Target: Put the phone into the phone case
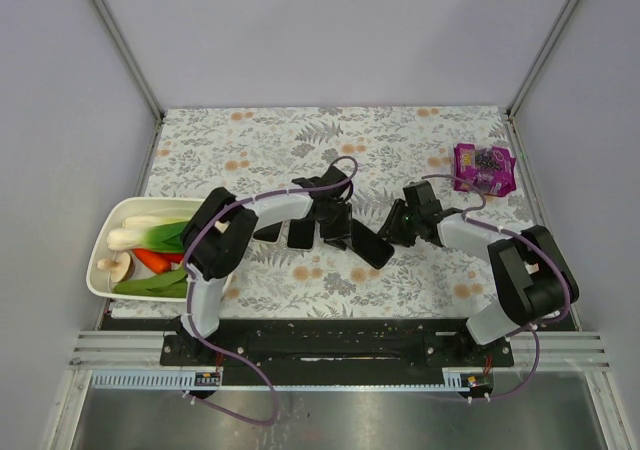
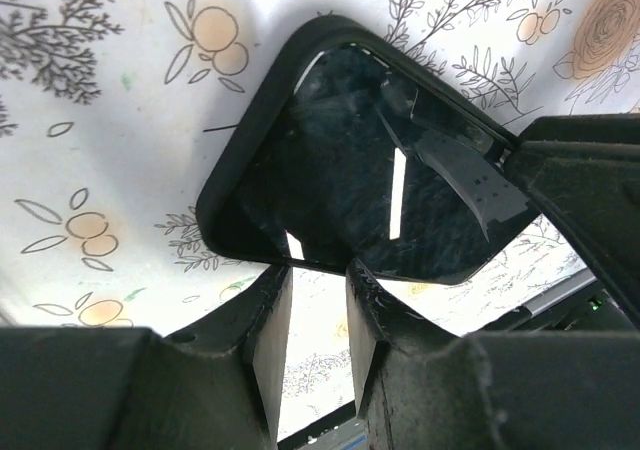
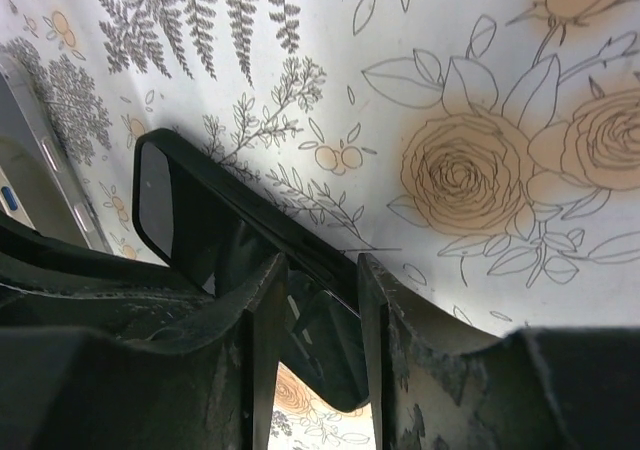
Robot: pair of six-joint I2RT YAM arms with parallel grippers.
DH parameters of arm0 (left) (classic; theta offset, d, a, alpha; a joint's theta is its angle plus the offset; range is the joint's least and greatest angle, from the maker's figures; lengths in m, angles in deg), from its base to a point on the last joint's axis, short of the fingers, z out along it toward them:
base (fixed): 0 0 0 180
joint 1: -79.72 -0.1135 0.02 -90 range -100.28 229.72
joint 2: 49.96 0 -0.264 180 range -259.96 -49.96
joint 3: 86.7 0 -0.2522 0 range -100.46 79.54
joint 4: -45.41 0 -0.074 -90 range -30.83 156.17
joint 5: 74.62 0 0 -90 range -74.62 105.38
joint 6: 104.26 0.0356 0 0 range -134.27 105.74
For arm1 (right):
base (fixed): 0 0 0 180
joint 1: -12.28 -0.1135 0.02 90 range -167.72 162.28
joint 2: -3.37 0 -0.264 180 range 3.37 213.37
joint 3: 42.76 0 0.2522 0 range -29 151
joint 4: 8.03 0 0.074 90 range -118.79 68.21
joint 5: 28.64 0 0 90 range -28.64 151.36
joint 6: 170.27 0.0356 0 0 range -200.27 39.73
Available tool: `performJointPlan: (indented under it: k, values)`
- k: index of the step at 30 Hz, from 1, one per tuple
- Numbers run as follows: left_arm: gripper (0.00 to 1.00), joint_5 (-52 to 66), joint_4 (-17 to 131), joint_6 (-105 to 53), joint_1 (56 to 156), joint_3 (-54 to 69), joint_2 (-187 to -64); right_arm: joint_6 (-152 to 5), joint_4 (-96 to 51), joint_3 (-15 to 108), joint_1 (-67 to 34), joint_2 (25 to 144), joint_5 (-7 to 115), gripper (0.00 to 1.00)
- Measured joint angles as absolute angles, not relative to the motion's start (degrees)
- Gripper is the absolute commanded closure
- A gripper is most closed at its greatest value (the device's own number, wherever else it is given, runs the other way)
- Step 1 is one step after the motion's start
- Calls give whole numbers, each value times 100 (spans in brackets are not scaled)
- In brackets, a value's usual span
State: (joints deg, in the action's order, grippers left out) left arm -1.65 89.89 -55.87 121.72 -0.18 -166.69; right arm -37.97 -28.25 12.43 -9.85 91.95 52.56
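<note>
Phone (image 1: 371, 243) over floral-print tablecloth (image 1: 300, 140), plain grey walls (image 1: 330, 30) around

Overhead view, two close wrist views

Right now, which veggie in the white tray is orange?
The carrot, lying between the white-and-green leek and the green leaves; it's the only orange one.
</note>
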Motion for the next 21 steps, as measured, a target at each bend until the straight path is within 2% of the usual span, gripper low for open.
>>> performJointPlan:
  k: [12, 21]
  values:
    - [68, 554, 8147, -5567, 11936, 810, -16083, -3991, -3824, 1589, -1046, 9131, 5289, 57]
    - [68, 704, 7953, -5561, 11997, 823, -16085, -4029, -3787, 1569, -1243, 9206, 5367, 57]
